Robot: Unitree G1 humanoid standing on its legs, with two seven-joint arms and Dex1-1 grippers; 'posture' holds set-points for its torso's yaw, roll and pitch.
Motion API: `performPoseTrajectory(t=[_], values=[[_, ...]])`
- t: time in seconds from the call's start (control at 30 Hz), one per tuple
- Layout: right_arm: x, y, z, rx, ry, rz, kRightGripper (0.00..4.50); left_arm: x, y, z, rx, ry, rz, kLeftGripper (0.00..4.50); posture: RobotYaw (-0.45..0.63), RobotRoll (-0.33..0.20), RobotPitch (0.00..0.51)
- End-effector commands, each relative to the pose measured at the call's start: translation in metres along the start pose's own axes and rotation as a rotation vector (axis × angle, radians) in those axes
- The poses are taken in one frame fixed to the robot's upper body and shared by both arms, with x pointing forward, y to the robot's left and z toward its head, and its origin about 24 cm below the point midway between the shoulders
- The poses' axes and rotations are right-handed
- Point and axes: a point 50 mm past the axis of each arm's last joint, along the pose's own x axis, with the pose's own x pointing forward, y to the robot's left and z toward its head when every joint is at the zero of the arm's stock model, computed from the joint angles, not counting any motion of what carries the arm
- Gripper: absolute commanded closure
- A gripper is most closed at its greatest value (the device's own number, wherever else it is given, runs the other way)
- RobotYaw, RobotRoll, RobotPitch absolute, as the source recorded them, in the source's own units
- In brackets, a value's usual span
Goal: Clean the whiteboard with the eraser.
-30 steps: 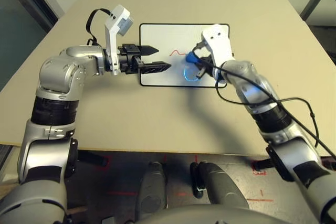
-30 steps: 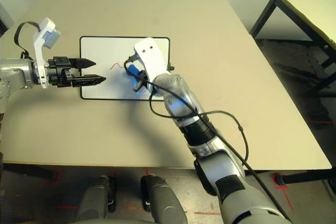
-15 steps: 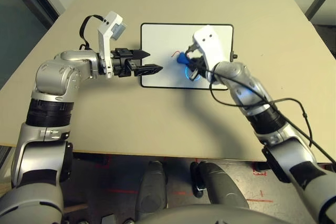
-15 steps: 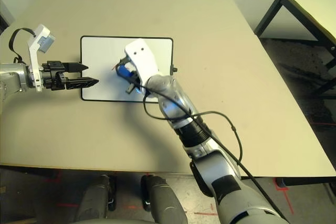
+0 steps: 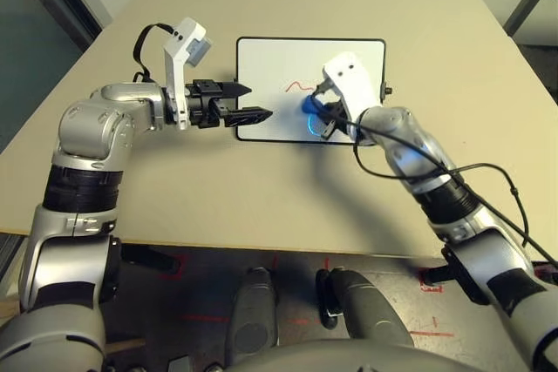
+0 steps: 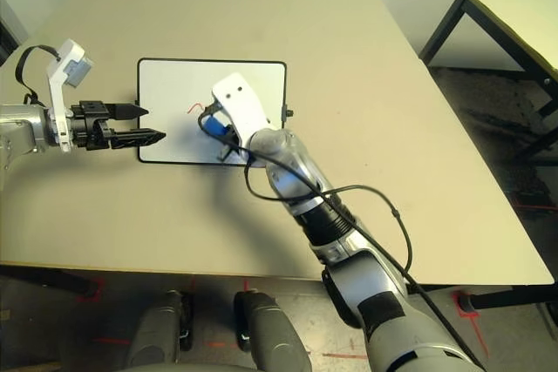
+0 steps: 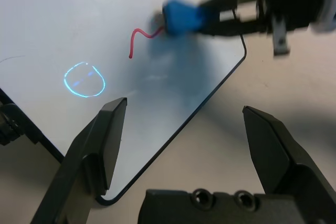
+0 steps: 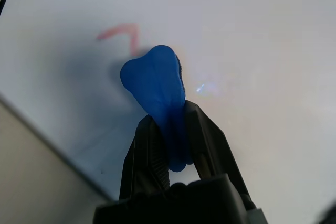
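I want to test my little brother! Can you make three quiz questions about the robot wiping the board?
1. True or false: the right gripper holds the eraser.
2. What colour is the squiggle on the whiteboard? A red, B green, C black.
3. Fill in: the left gripper's fingers are ____.

Key: 1 true; 2 A; 3 open.
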Motion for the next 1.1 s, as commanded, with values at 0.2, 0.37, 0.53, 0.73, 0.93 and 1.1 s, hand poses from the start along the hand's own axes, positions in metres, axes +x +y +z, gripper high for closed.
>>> performPoseTrajectory(t=[0.2,0.37,0.53,0.73,0.93,1.1], values=[[-0.013,0.009,0.014,-0.109,0.063,0.072,3.87,0.002,-0.004,0.000,-0.001,0.008,-0.019,0.00,0.01,0.000,0.143],[-0.010,0.010,0.006,-0.156,0.119,0.085,3.87,0.003,-0.005,-0.001,-0.003,0.006,-0.023,0.00,0.01,0.000,0.145],[-0.001,0.004,0.004,-0.170,0.138,0.060,3.87,0.003,-0.006,-0.002,-0.006,0.005,-0.024,0.00,0.01,0.000,0.146],[0.006,-0.005,0.007,-0.195,0.135,0.034,3.87,0.003,-0.006,-0.004,-0.012,0.006,-0.023,0.00,0.02,0.000,0.148],[0.007,0.013,0.003,-0.226,0.146,0.104,3.87,0.003,-0.008,-0.005,-0.016,0.004,-0.024,0.00,0.02,0.000,0.149],[0.003,0.025,-0.001,-0.251,0.157,0.156,3.87,0.003,-0.008,-0.006,-0.018,0.003,-0.023,0.00,0.02,0.000,0.152]])
